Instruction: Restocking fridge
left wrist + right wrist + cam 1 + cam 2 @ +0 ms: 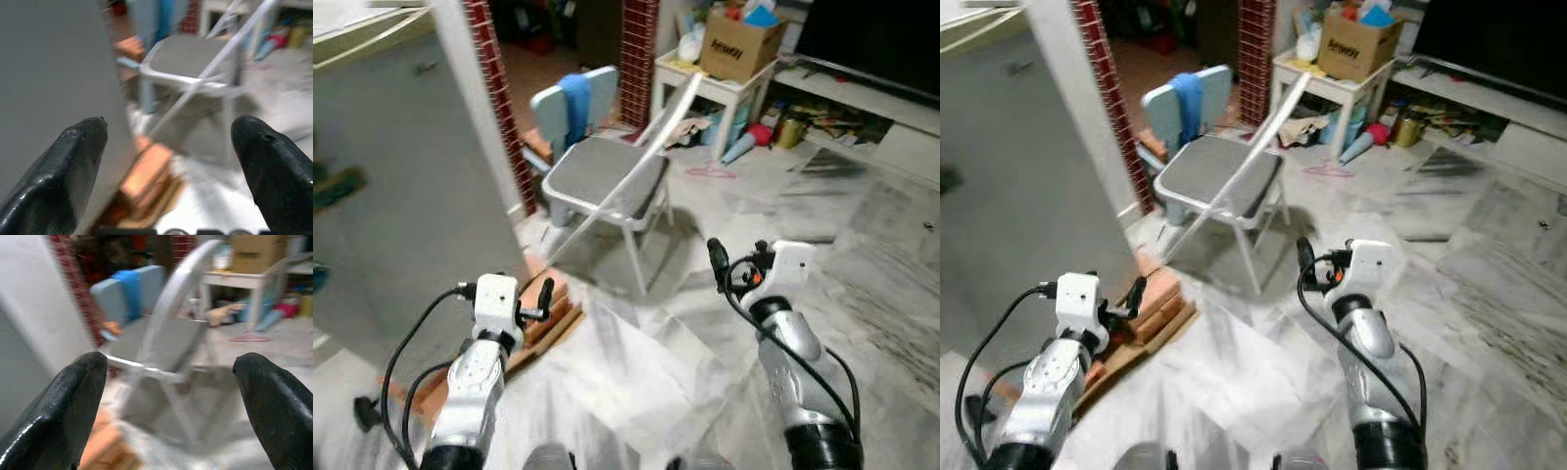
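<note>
marble floor [862, 255] in pale grey spreads ahead, with a grey folding chair [607, 176] standing on it, tilted frame rising toward a white side table [715, 88] that carries a cardboard box [739, 44]. behind the chair stands a light blue chair [570, 103] beside a red brick pillar [499, 108]. on the robot's left stands the fridge [401, 176], its long axis upright, a broad grey-white face turned toward the room, near the left arm. at its foot lie stacked wooden planks [543, 313]. left gripper [171, 147] hangs released, fingers spread wide, grasping nothing, near the fridge's edge. right gripper [176, 391] is likewise spread apart and empty, aimed at the chair. head views show a dark tv [881, 39] on a low shelf; the blurred wrist views show the chair seat close up
</note>
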